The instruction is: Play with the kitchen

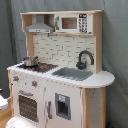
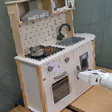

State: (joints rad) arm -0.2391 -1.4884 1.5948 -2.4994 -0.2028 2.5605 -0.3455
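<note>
Kitchen (image 1: 60, 70) (image 2: 54, 52) stands upright on the wooden tabletop (image 2: 93, 103) before a grey curtain. In the second exterior view the white arm (image 2: 103, 79) reaches toward its front; whether the gripper is open, I cannot tell.

light: soft, even, moderately bright | shadows: faint | glare: none | focus: soft blur in both exterior views
</note>
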